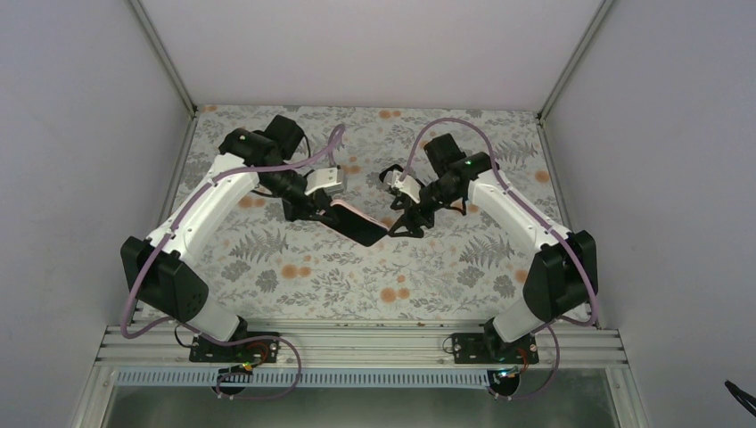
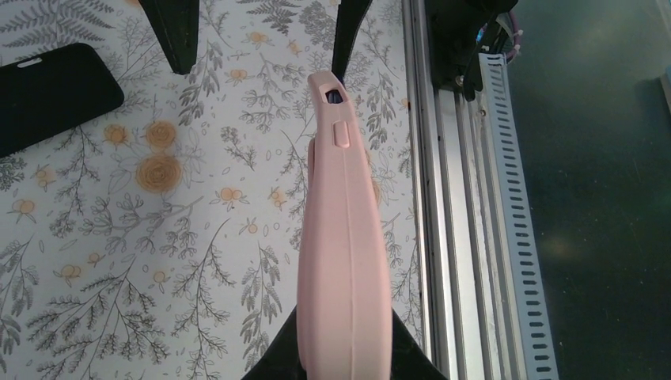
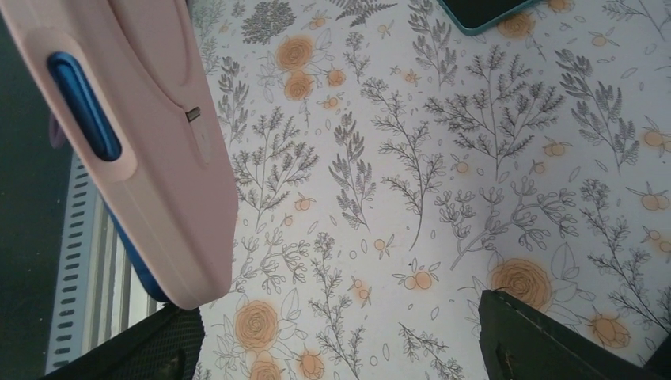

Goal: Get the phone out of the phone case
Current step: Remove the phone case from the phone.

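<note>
**Top external.** Table [image 1: 294, 285] with floral cloth; aluminium rail [image 1: 357, 343] along the near edge. Left gripper [image 1: 323, 209] and right gripper [image 1: 403, 230] meet over the middle of the table. Phone case [image 1: 348, 209], pink, slanted between them, upper end in the left gripper, lower end at the right gripper. Phone [image 1: 361, 227], dark face up, seated in the case. Jaw states too small to read from this view.

**Left wrist.** Phone case seen edge-on, raised off the cloth, with a side button and a cut-out near its far end. Left gripper clenched on the near end, a black finger [image 2: 278, 362] pressed to each flank. Two right-gripper fingers [image 2: 178, 32] at the top, spread apart; the case's far tip is at one of them, contact not certain. Black slab [image 2: 47, 95] flat on the cloth, upper left, apart from the case.

**Right wrist.** Case end fills the upper left; the blue phone body shows through an oblong cut-out and along the lower edge. Right gripper released: fingers [image 3: 546, 340] far apart in the bottom corners, the case above the lower-left one, nothing clamped between them. Teal-rimmed slab [image 3: 483, 12] on the cloth, cut by the top edge
</note>
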